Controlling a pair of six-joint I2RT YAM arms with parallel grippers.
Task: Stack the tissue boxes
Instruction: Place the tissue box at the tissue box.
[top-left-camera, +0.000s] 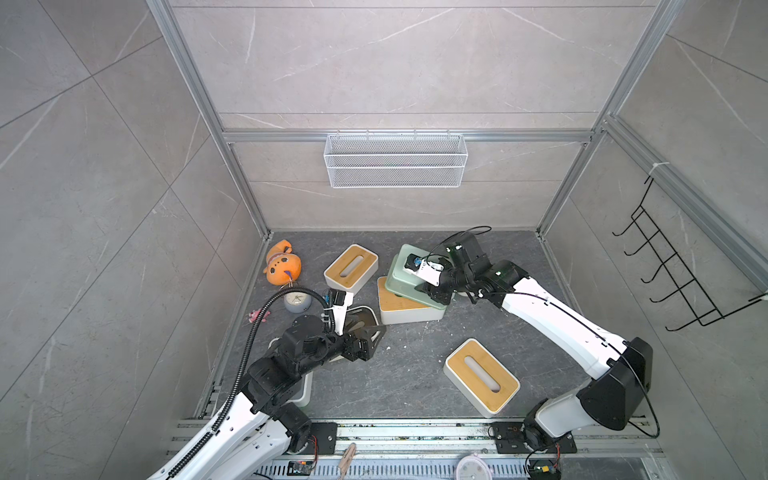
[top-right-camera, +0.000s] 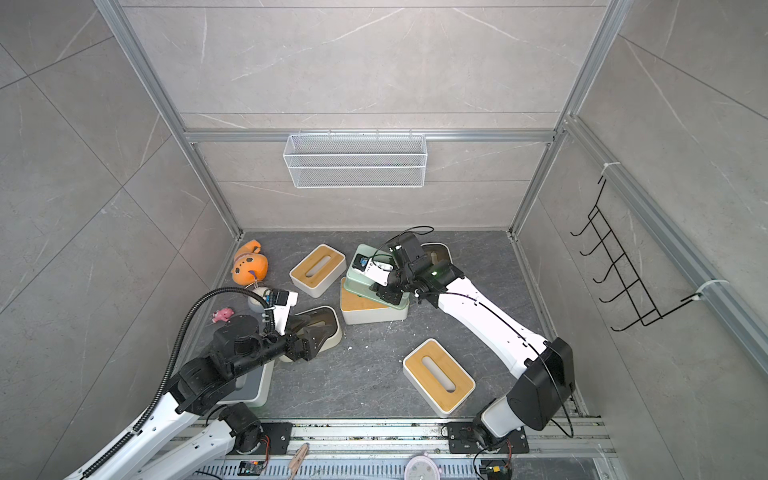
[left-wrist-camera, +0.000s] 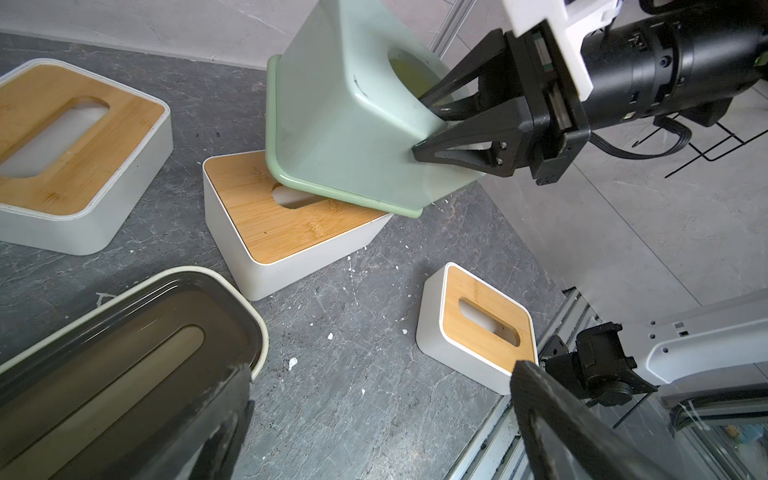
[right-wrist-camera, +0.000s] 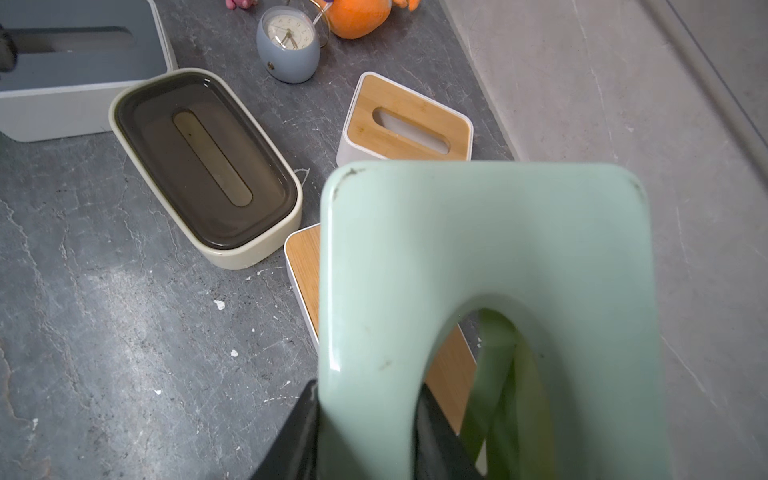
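Both top views: right pincer (top-left-camera: 435, 293) is pinching the green box (top-left-camera: 401, 274), which sits tilted and skewed on the lower bamboo box (top-left-camera: 399, 309) mid-desk (top-left-camera: 407, 365).
Left pincer (top-left-camera: 372, 336) is spread wide over the cream box (top-left-camera: 368, 312) with nothing held. Can't tell if it touches the lid.
Rear bamboo box (top-left-camera: 351, 266) is just beside the stack on the left arm's side. Front bamboo box (top-left-camera: 482, 376) sits alone near the front edge, well apart.
Grey-lid box (top-left-camera: 306, 392) is mostly hidden under the left arm.
In a top view, a second cream box (top-right-camera: 439, 250) peeks out behind the right wrist, at the back.
Orange plush (top-left-camera: 282, 266), clock (top-left-camera: 297, 301) and pink toy (top-left-camera: 257, 316) are along the left wall.

Left wrist: right pincer (left-wrist-camera: 417, 126) has one finger inside the green box's (left-wrist-camera: 345, 124) slot and one outside, clamping the top wall.
The box is tipped steeply — only its lower rim rests on the lower bamboo box's (left-wrist-camera: 282, 226) lid, partly over the slot.
Left pincer (left-wrist-camera: 382, 415) has its fingers far apart with bare desk between them. Cream box (left-wrist-camera: 124, 332) is just beside one finger.

Right wrist: the green box (right-wrist-camera: 478, 249) fills the view, with the right pincer (right-wrist-camera: 365, 440) closed on the wall beside the slot.
A strip of the lower bamboo box (right-wrist-camera: 305, 282) shows under it.
Beyond it are the cream box (right-wrist-camera: 208, 166), grey-lid box (right-wrist-camera: 75, 70), rear bamboo box (right-wrist-camera: 407, 120) and clock (right-wrist-camera: 289, 45).
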